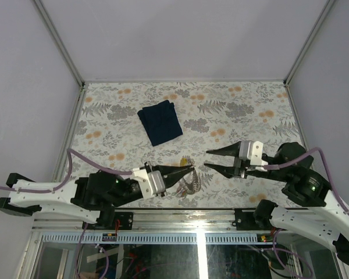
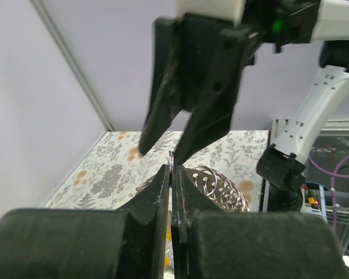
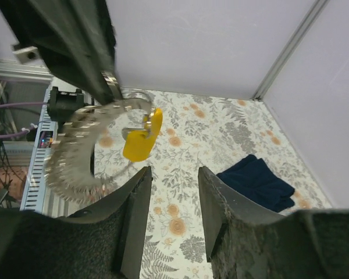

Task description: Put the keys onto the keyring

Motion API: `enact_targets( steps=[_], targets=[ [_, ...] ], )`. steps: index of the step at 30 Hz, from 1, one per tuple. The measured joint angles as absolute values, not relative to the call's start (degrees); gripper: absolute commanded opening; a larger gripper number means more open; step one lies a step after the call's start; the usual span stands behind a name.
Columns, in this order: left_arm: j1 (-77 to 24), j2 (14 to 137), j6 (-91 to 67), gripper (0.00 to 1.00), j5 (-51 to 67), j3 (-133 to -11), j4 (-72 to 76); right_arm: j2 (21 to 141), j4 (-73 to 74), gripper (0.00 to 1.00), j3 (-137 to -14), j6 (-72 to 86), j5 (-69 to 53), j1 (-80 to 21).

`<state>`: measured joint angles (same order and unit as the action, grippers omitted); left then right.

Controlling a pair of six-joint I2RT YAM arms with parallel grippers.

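The table (image 1: 232,110), covered in a floral print of grey leaves and orange blooms, fills the middle of the top view between pale walls. The left arm (image 1: 52,195) reaches in from the near left corner and the right arm (image 1: 311,189) from the near right. Their tips point at each other over the near middle of the table.

A dark navy folded cloth (image 1: 160,122) lies flat further back, a little left of centre and well apart from both arms.

The left gripper (image 1: 191,170) is closed: in its own wrist view the two black fingers press together on a thin metal wire with almost no gap between them. The right gripper (image 1: 206,159) stands just beside it, facing it, with its jaws partly open and nothing between them. The two tips are near but do not touch.

The keyring (image 3: 67,145) is pinched at its upper edge by the left gripper and hangs below those fingers, close to the near edge of the table. From the right wrist it looks like a silvery loop with a coiled or beaded look along its band, tilted toward the camera.

A key (image 3: 141,139) with a yellow tag hangs at the upper right of the keyring, apparently threaded on it, with a bit of its metal showing beside the tag. It sits just in front of the gap between the right gripper's fingers.
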<state>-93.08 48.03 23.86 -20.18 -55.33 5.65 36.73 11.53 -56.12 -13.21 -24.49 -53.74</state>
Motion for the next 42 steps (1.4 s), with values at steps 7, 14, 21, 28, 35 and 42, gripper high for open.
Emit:
enact_targets(
  steps=[7, 14, 21, 28, 35, 42],
  targets=[
    [-79.35, 48.07, 15.68, 0.0, -10.9, -55.16, 5.69, 34.5, 14.5, 0.44, -60.29, -14.5, -23.38, -53.74],
    [-70.32, 48.1, 9.67, 0.0, 4.99, -50.3, 12.21, 36.62, 10.22, 0.38, -61.01, -9.45, -29.69, -53.74],
    [-70.28, 48.21, 7.86, 0.0, 16.16, -48.95, 16.78, 39.68, 5.45, 0.37, -61.01, -5.45, -34.44, -53.74],
    [-70.28, 48.21, 7.11, 0.0, 20.45, -48.95, 17.89, 39.77, 3.18, 0.36, -60.8, -3.66, -36.67, -53.74],
    [-70.28, 48.18, 7.07, 0.0, 20.8, -48.95, 18.11, 39.99, 2.7, 0.35, -60.27, -2.57, -38.59, -53.74],
    [-70.28, 47.97, 7.07, 0.0, 20.58, -48.97, 18.11, 40.12, 3.05, 0.33, -59.68, -2.57, -38.68, -53.74]
  ],
)
